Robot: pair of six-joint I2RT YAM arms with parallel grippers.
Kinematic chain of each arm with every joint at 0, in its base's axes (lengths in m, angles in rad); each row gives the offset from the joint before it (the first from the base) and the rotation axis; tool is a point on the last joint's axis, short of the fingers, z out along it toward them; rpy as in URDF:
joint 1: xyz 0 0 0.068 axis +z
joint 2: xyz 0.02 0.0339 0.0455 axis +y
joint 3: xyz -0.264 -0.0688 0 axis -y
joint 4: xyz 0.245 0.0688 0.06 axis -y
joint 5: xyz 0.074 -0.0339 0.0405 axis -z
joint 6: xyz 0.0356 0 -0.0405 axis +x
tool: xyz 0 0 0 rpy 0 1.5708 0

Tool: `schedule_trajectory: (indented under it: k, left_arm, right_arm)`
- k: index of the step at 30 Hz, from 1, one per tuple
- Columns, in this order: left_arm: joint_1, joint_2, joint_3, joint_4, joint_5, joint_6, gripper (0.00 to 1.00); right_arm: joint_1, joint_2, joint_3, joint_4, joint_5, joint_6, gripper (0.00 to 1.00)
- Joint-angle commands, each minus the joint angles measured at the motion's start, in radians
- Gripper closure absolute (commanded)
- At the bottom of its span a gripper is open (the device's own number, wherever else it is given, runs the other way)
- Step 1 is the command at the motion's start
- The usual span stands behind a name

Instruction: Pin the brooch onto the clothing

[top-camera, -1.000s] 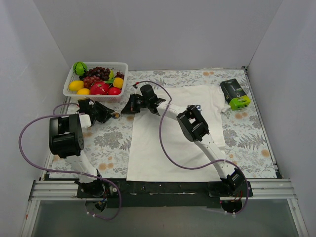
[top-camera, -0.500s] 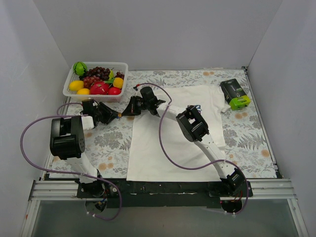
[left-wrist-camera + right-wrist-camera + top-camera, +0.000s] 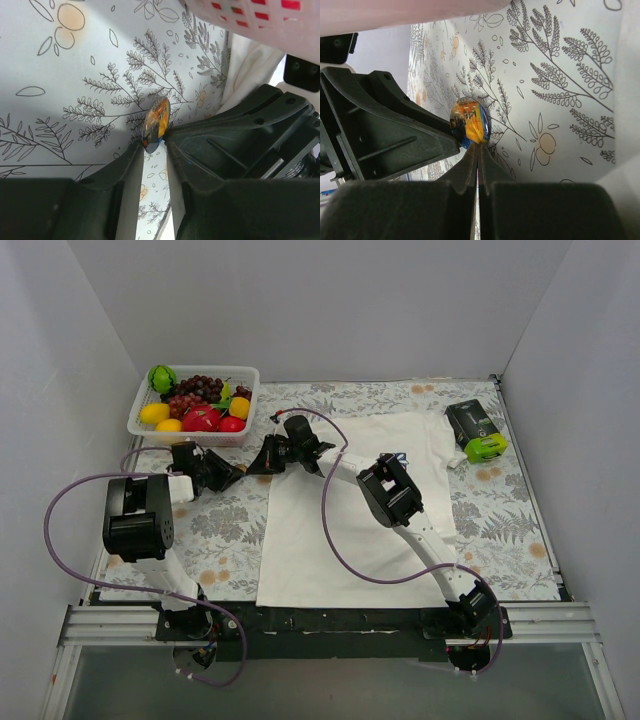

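- Handing over or re-gripping looks like the step in hand. Both grippers meet above the floral tablecloth (image 3: pixel 220 525), just left of the white T-shirt (image 3: pixel 340 530), with the brooch (image 3: pixel 156 125) at their tips.
- The left gripper (image 3: pixel 155 146) has its fingers narrowed onto the brooch's lower edge, so the disc stands edge-on.
- The right gripper (image 3: pixel 477 149) has its fingers pressed almost together, tips touching the brooch's rim. I cannot tell whether they actually pinch it.
- To do this well, free one hold only when the other is secure, since so small a disc would slip easily. Then carry it across to the T-shirt.
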Motion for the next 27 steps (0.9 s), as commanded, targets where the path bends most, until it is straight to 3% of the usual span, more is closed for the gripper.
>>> schedule_trajectory:
  k: [1, 9, 21, 27]
  left_arm:
    - [-0.01, 0.002, -0.029, -0.062, -0.023, 0.031, 0.79]
    - [-0.01, -0.018, -0.02, -0.082, -0.066, 0.038, 1.0]
    - [-0.01, -0.118, -0.049, -0.106, -0.101, 0.045, 1.0]
    - [-0.023, -0.202, -0.075, -0.135, -0.097, 0.058, 1.0]
  right_arm:
    - [0.004, -0.008, -0.017, -0.049, 0.026, -0.027, 0.99]
    - [0.004, -0.019, -0.014, -0.052, 0.015, -0.044, 0.99]
    - [-0.019, -0.135, -0.103, -0.038, -0.003, -0.101, 0.99]
    - [-0.047, -0.237, -0.095, -0.121, -0.014, -0.202, 0.96]
